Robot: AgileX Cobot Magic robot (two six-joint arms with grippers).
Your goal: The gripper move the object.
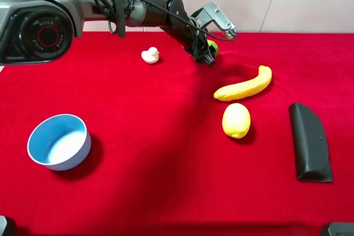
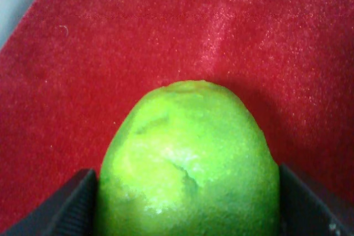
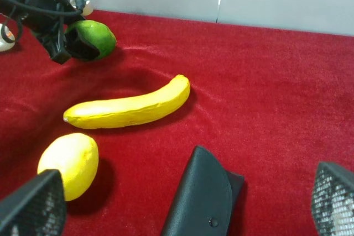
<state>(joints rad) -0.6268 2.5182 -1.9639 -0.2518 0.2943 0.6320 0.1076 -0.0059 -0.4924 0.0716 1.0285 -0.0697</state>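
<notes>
Upper middle of the high view: the left pincer (image 1: 207, 53) grips the lime (image 2: 188, 164) across its middle; likely firm, light, slippery.

Red velvety cloth (image 1: 155, 186) bears a curved yellow banana (image 1: 244, 85), an oval yellow lemon (image 1: 236, 120) just beside it, a black case (image 1: 310, 142) — and, well apart, a small white duck (image 1: 150, 54) and a blue-lined white bowl (image 1: 83, 148).
</notes>
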